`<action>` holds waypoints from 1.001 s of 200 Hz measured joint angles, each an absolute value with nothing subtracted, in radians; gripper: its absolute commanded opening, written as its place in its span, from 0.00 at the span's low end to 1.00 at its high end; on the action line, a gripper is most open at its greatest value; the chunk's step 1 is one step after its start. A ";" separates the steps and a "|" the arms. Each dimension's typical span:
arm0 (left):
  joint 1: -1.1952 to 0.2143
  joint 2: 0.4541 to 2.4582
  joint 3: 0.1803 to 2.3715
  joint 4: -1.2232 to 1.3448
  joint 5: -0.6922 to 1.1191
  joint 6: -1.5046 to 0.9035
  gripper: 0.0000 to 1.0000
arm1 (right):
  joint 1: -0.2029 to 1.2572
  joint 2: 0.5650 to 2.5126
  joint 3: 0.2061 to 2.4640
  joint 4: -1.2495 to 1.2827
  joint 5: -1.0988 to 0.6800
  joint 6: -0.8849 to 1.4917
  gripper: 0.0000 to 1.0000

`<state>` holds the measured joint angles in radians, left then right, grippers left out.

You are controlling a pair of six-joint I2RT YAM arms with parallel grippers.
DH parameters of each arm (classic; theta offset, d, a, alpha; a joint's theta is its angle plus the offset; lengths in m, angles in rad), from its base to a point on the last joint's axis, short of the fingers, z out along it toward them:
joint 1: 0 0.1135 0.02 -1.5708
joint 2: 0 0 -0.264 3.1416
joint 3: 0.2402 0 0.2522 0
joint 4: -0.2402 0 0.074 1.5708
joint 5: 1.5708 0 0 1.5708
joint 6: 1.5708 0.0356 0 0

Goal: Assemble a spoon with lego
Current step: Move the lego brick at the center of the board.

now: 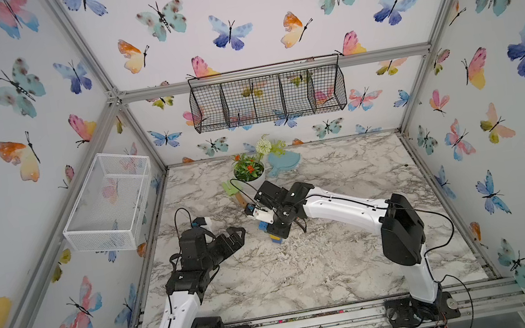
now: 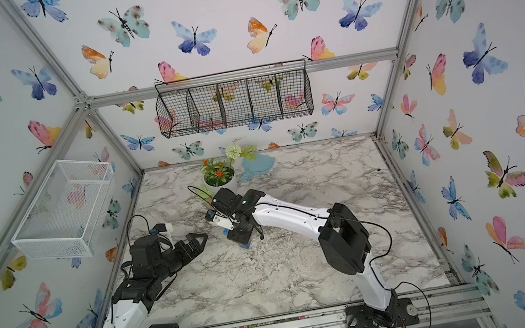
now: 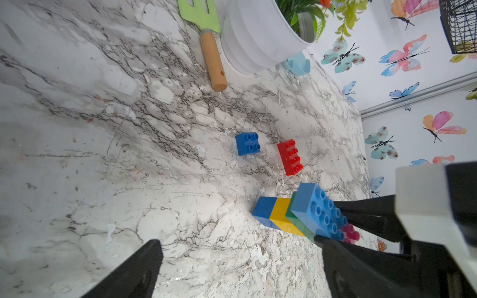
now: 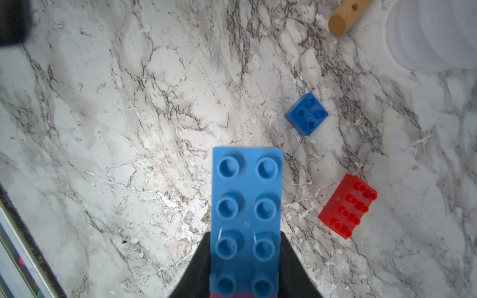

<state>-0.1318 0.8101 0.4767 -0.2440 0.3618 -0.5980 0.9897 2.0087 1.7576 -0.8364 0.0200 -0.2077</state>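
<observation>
The spoon [image 3: 281, 214] is a joined stack on the marble table: dark blue at the bottom, then yellow, green, and a long light-blue brick [image 4: 246, 206] on top with a pink brick [image 3: 351, 232] beside it. My right gripper [image 4: 245, 258] is shut on the light-blue brick, one finger on each long side; in both top views it [image 1: 273, 232] [image 2: 242, 237] hides most of the stack. A loose dark blue lego brick [image 3: 247, 143] [image 4: 306, 113] and a red one [image 3: 290, 157] [image 4: 347, 206] lie nearby. My left gripper [image 3: 240, 271] [image 1: 235, 235] is open and holds nothing, just left of the stack.
A green rake [image 3: 201, 15] with a wooden handle [image 4: 343, 18] lies beside a white flower pot [image 3: 258, 38] at the back. A pale-blue dish [image 1: 284, 161] lies behind the pot. A white mesh basket [image 1: 107, 203] hangs on the left wall and a black wire basket [image 1: 268, 98] on the back wall.
</observation>
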 measured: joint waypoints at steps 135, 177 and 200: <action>-0.132 0.824 0.474 -0.242 0.430 -0.567 0.98 | 0.957 1.948 1.665 -0.818 0.015 -0.175 0.13; -0.132 0.824 0.473 -0.236 0.430 -0.564 0.98 | 0.957 1.958 1.665 -0.802 -0.020 -0.165 0.14; -0.132 0.824 0.473 -0.236 0.430 -0.564 0.98 | 0.957 1.972 1.666 -0.796 -0.036 -0.165 0.14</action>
<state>-0.1318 0.8242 0.4728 -0.2356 0.4301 -0.5640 0.9569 1.9720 1.6657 -0.7959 -0.0357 -0.1646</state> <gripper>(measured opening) 0.984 0.335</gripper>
